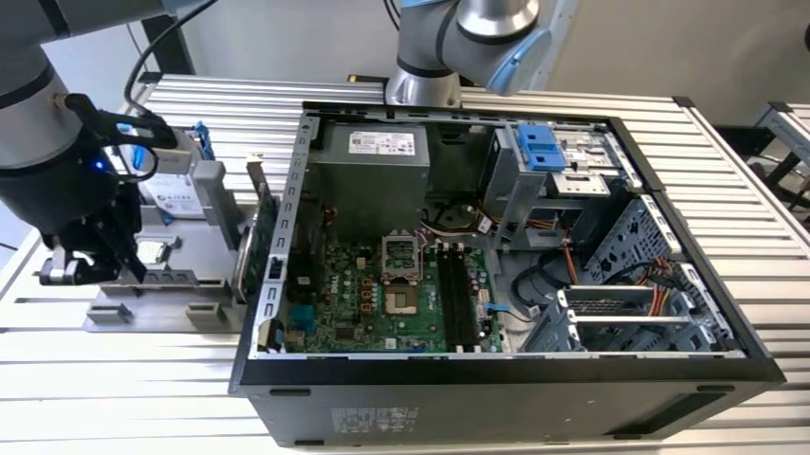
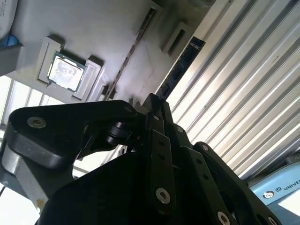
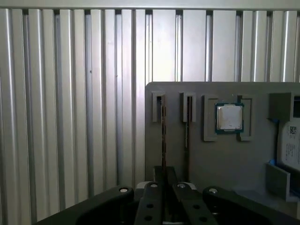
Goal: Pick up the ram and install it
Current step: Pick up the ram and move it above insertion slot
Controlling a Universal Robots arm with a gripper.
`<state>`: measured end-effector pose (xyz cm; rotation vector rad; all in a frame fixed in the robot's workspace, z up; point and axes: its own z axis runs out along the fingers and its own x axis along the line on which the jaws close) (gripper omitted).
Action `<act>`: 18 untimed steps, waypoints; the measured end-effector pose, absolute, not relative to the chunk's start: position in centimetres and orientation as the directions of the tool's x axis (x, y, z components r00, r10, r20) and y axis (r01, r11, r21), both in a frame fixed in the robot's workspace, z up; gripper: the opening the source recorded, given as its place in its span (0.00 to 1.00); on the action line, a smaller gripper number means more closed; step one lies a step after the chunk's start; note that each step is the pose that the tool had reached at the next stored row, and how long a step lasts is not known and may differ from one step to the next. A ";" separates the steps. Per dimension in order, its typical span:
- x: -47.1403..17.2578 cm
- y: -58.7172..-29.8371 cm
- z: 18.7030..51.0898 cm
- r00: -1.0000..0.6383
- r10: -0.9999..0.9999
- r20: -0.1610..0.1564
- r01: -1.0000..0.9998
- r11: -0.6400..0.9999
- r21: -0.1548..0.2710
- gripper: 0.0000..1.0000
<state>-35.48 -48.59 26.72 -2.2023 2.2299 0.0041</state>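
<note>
On the desk (image 1: 760,190) the open computer case (image 1: 506,389) seems to have bare memory slots (image 1: 458,294), while over the grey holder (image 1: 165,308) at the exterior view's left the pincer (image 3: 164,180) looks clamped on the ram (image 3: 163,136), which is lifted out of its slot, not yet installed.

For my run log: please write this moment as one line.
gripper: above grey holder, beside open computer case | ram: on edge, held clear of holder slot, in line with gripper | install: not yet done
</note>
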 end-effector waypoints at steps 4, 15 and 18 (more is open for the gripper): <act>-35.5 -48.6 27.4 -0.012 -1.000 -0.007 -1.000 0.012 -0.003 0.00; -35.5 -48.6 29.4 -0.012 -1.000 -0.007 -1.000 0.012 -0.003 0.00; -35.5 -48.6 30.1 -0.012 -1.000 -0.007 -1.000 0.012 -0.003 0.00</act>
